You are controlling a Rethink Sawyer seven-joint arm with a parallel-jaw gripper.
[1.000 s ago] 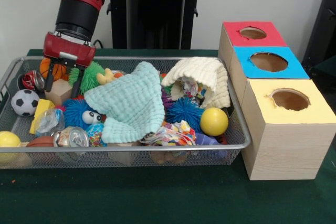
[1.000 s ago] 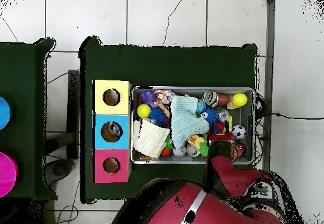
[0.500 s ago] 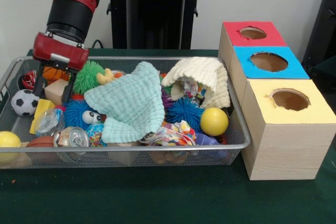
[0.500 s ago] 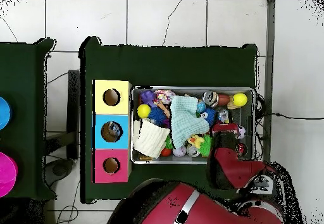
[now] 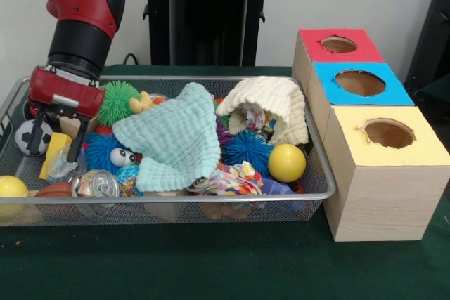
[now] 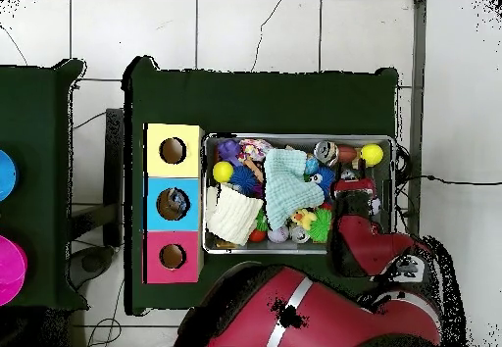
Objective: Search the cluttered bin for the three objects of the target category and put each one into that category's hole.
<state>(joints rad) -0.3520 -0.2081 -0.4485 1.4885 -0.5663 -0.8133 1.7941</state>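
- Front view: the gripper [image 5: 53, 133] was seen with fingers apart, empty, low at the bin's [image 5: 211, 203] left end; the soccer ball [image 5: 28, 136] lay just beside it, touching or nearly so.
- Overhead view: the gripper was seen at the end of the arm [image 6: 363, 245], beside the ball's corner, well apart from the boxes [image 6: 174, 203].

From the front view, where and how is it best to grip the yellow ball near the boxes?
Probably take the yellow ball across its widest middle, coming straight down from above: its top is uncovered, while the bin wall and blue spiky toy crowd its sides.
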